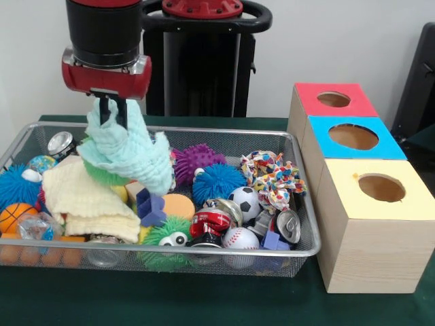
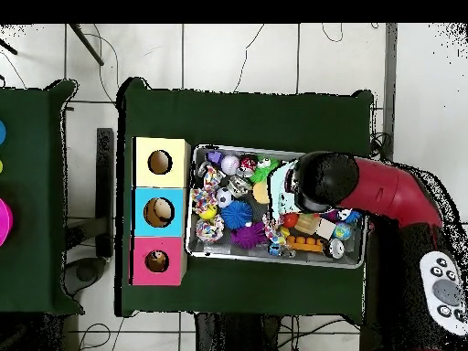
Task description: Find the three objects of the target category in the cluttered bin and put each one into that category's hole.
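Note:
My gripper (image 1: 112, 113) is shut on a mint green cloth (image 1: 129, 153) and holds it up over the left part of the wire mesh bin (image 1: 304, 204); the cloth hangs down and its lower edge is near the clutter. The red-topped box's round hole (image 1: 333, 99) is at the far right, well away from the gripper. In the overhead view the arm's head (image 2: 324, 178) covers the gripper above the bin (image 2: 191, 239), with a bit of the pale cloth (image 2: 288, 190) showing beside it. The red box's hole also shows in the overhead view (image 2: 157, 261).
The bin holds a folded pale yellow cloth (image 1: 92, 200), a dotted patterned cloth (image 1: 272, 176), spiky balls, small sport balls, cans and blocks. The blue-topped box (image 1: 353, 136) and the yellow-topped box (image 1: 381, 187) stand in a row with the red one, right of the bin.

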Motion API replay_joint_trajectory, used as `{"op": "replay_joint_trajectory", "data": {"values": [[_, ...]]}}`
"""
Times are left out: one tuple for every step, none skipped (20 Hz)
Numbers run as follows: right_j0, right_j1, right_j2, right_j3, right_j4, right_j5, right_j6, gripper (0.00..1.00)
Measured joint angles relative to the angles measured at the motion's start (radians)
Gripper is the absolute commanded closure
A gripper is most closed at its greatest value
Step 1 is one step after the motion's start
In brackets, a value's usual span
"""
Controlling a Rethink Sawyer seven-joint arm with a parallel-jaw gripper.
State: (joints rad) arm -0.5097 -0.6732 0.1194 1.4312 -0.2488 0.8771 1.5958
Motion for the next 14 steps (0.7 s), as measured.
{"op": "replay_joint_trajectory", "data": {"values": [[-0.005,0.001,0.007,-0.002,0.0,0.0,0.0,1.0],[-0.009,0.001,0.012,-0.003,0.0,0.0,0.0,1.0],[-0.012,0.001,0.018,-0.003,0.0,0.0,0.0,1.0],[-0.015,0.002,0.026,-0.003,0.0,0.0,0.0,1.0],[-0.016,0.003,0.029,-0.003,0.0,0.0,0.0,1.0],[-0.018,0.003,0.032,-0.003,0.0,0.0,0.0,1.0],[-0.019,0.004,0.035,-0.003,0.0,0.0,0.0,1.0],[-0.02,0.005,0.04,-0.003,-0.003,0.0,0.0,1.0],[-0.024,0.007,0.049,-0.003,-0.012,0.0,0.0,1.0],[-0.027,0.01,0.054,-0.005,-0.021,0.0,0.0,1.0],[-0.028,0.012,0.056,-0.006,-0.025,0.0,0.0,1.0],[-0.03,0.017,0.06,-0.008,-0.032,0.0,0.0,1.0],[-0.035,0.033,0.07,-0.019,-0.044,0.0,0.0,1.0],[-0.04,0.048,0.079,-0.029,-0.056,0.0,0.0,1.0]]}}
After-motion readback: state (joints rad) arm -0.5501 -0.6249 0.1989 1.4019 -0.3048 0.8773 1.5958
